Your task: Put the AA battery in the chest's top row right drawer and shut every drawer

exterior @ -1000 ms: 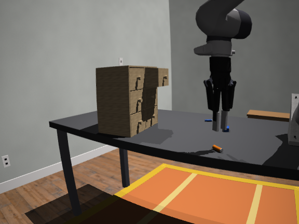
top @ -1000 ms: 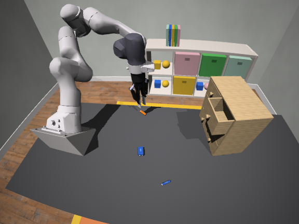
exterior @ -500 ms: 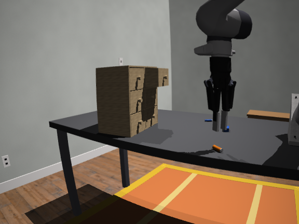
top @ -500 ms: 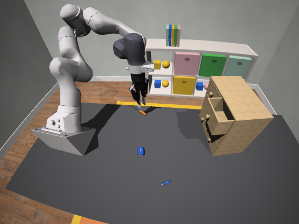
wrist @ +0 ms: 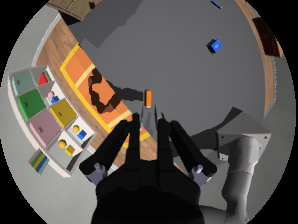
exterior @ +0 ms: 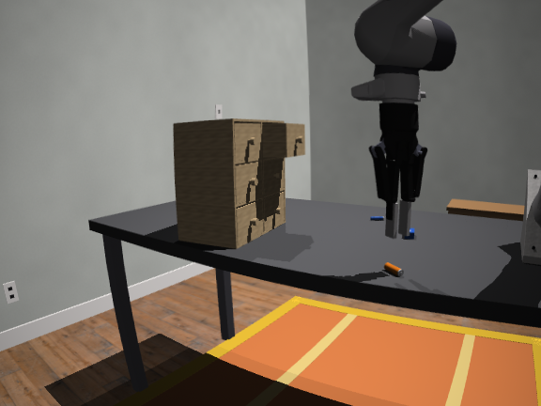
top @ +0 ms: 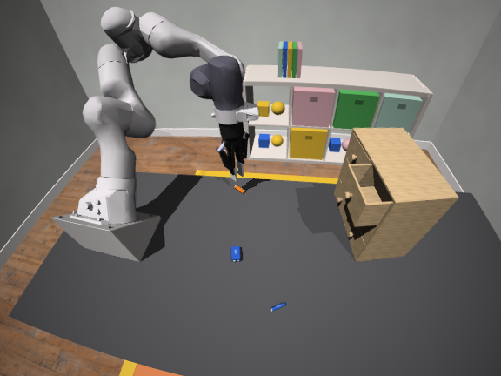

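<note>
An orange cylindrical battery [top: 239,189] [exterior: 394,269] [wrist: 148,98] lies on its side near the table edge. My gripper [top: 237,175] [exterior: 397,235] [wrist: 148,108] hangs above it, pointing down; its fingers are a little apart with nothing between them. A thin blue cylindrical battery [top: 278,306] [exterior: 377,218] lies farther off. No label tells which one is AA. The wooden chest [top: 404,161] [exterior: 204,179] stands upright. Its top-row right drawer [top: 377,214] [exterior: 296,140] is pulled well out, and its visible inside is empty. The other drawers look shut.
A blue block-shaped battery [top: 236,253] [exterior: 411,233] [wrist: 215,46] lies between the two cylindrical ones. The open drawer juts toward the robot's side. A shelf unit [top: 339,77] with bins, balls and blocks stands beyond the table. The chest is well away from the gripper.
</note>
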Available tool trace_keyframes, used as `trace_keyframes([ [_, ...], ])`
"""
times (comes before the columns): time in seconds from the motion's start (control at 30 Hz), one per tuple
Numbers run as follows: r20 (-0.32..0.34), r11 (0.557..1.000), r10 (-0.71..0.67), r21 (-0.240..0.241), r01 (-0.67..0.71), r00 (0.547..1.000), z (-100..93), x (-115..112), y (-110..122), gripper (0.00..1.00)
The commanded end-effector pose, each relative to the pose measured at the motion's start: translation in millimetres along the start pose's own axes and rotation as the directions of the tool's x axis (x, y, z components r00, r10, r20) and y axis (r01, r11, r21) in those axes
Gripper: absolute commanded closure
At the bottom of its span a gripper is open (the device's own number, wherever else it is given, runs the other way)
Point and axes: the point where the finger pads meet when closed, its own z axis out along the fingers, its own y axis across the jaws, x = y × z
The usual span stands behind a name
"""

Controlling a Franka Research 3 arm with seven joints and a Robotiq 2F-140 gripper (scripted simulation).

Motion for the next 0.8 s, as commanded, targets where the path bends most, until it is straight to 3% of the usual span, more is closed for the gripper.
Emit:
trace_keyframes([
  [0.0,-0.002,1.0,-0.004,0.002,0.004,1.0,0.3,0,0,0.74],
  [0.4,-0.002,1.0,-0.005,0.003,0.005,1.0,2.6,0,-1,0.74],
  [0.77,-0.002,1.0,-0.005,0.003,0.005,1.0,21.1,0,-1,0.74],
])
